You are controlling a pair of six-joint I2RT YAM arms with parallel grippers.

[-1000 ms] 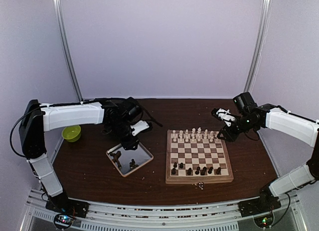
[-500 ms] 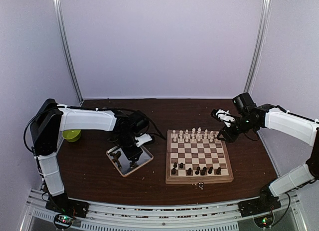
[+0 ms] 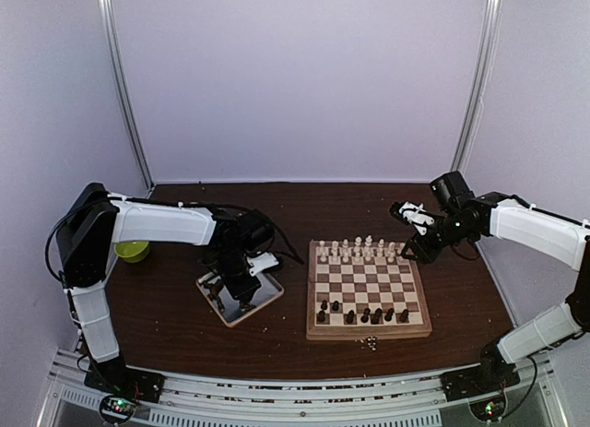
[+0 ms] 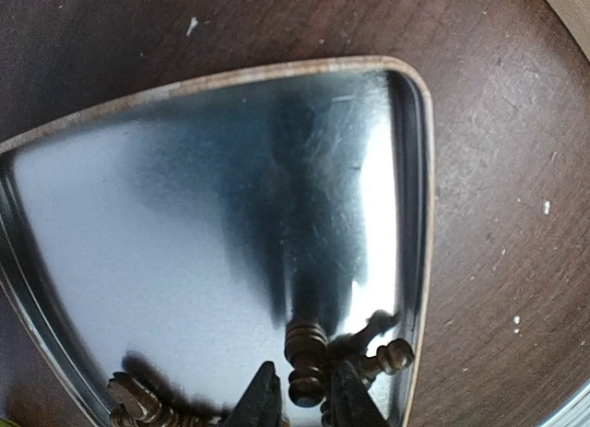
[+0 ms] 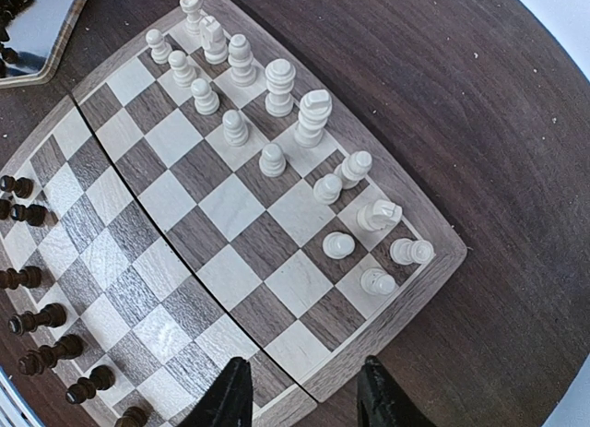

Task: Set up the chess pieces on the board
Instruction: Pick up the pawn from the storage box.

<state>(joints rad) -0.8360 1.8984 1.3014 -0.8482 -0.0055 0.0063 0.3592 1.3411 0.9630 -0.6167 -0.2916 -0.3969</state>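
From above, the square wooden board (image 3: pixel 369 293), checked light and dark brown inside a pale rim, lies flat right of centre on the dark wooden table (image 3: pixel 166 307); cream pieces (image 3: pixel 355 252) fill its two far rows; dark pieces (image 3: pixel 369 314) stand thinly along the near rows, too small to count here. The left gripper (image 3: pixel 242 293) reaches down into a square silver metal tray (image 3: pixel 269 289) just left of the board; one round green bowl (image 3: pixel 132 251) sits further left; the right gripper (image 3: pixel 412 247) hangs by the board's far right corner.

In the left wrist view, the tray's mirror-smooth floor ends in a rounded corner; at least three turned dark pieces lie there; one sits between the narrowly parted jaws, its long axis running away from the camera; whether the jaws touch it cannot be told.

In the right wrist view, sixteen cream pieces stand upright in two rows; some seven dark ones show at the opposite end; the right gripper's jaws stand apart, empty, over the board's rim.
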